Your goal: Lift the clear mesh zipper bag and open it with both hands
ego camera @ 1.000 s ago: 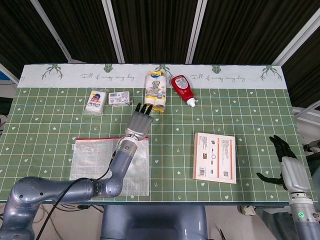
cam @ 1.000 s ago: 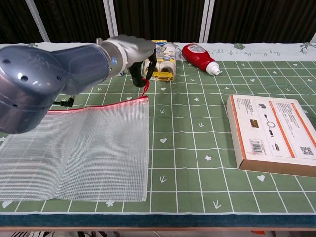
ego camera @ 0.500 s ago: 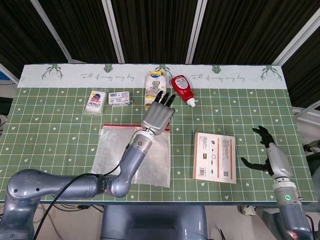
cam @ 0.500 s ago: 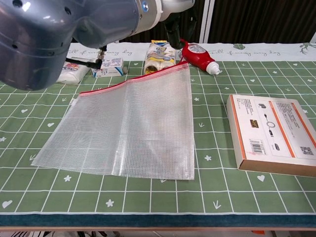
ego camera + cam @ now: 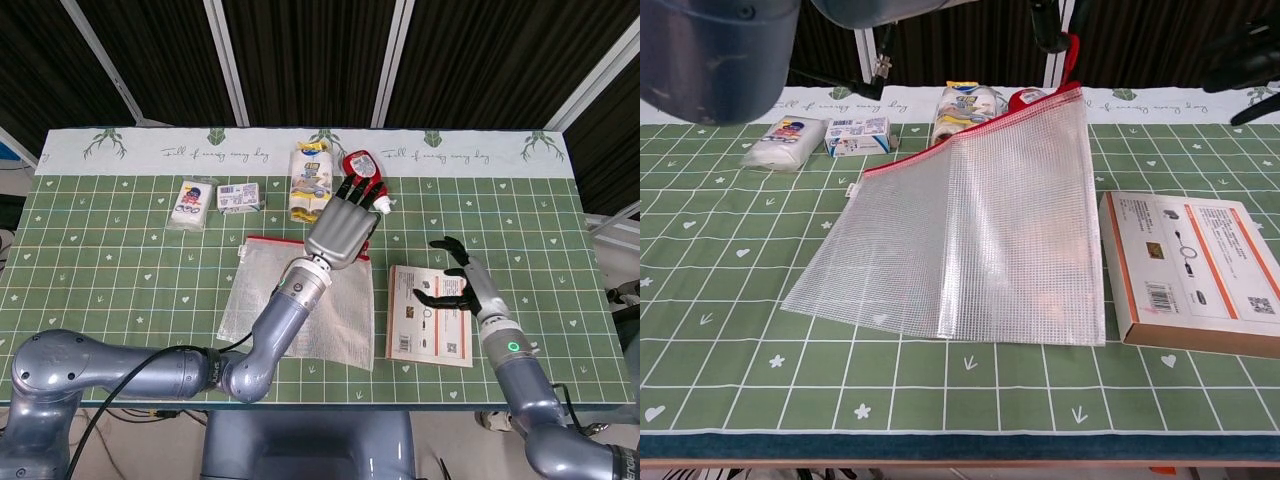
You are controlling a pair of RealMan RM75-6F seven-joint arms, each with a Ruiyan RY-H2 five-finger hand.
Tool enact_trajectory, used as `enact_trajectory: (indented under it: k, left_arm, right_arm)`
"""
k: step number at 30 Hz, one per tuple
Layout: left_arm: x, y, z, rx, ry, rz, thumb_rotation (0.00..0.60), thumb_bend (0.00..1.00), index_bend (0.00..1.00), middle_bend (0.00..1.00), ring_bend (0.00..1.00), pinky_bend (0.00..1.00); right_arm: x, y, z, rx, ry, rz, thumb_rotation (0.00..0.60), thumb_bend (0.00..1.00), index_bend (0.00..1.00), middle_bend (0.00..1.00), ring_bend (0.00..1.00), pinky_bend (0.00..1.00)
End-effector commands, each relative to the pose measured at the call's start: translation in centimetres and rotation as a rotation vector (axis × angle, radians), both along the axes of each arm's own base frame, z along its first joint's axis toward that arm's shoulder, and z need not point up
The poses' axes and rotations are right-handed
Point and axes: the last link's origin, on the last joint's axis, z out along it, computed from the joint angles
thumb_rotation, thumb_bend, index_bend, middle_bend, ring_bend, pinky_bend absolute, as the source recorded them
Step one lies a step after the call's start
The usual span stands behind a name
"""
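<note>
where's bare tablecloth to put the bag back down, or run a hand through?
Free: the left half of the green gridded tablecloth, bordered by the clear mesh zipper bag and the two small packets at the back, and the far right past the flat white-and-orange box. Crowded: back centre, where the yellow snack pack and red squeeze bottle sit under the left robot hand.

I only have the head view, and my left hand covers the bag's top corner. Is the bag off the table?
Observer: Partly. The chest view shows the left hand holding the mesh bag up by its zipper corner, while the bottom edge lies on the table.
Operator: Where is the zipper pull?
Observer: The red pull hangs at that raised corner, right beside the holding fingers.
Operator: Is my right hand near it?
Observer: The right hand shows level with the raised corner, fingers spread, with a clear gap between them.
</note>
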Motion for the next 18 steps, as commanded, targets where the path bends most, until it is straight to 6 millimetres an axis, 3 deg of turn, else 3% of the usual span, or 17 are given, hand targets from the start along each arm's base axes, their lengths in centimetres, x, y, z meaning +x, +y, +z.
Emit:
enact_trajectory:
  k: [1, 14, 18]
  left_arm:
    - [0.5, -0.1, 0.3, -0.001, -0.009, -0.006, 0.600, 0.39, 0.59, 0.07, 0.00, 0.00]
    - [2.1, -0.5, 1.0, -0.012, -0.034, -0.024, 0.600, 0.39, 0.59, 0.07, 0.00, 0.00]
    - [2.3, -0.7, 1.1, -0.014, -0.033, -0.028, 0.600, 0.39, 0.59, 0.07, 0.00, 0.00]
  right_arm:
    - [2.9, -0.1, -1.4, 0.048, -0.025, 0.022, 0.600, 0.32, 0.20, 0.01, 0.00, 0.21]
    - [4.9, -0.4, -4.4, 0.092, -0.038, -0.046, 0.600, 0.32, 0.24, 0.01, 0.00, 0.21]
    - [5.4, -0.7, -4.7, 0.084, -0.049, -0.053, 0.600, 0.33, 0.31, 0.04, 0.00, 0.21]
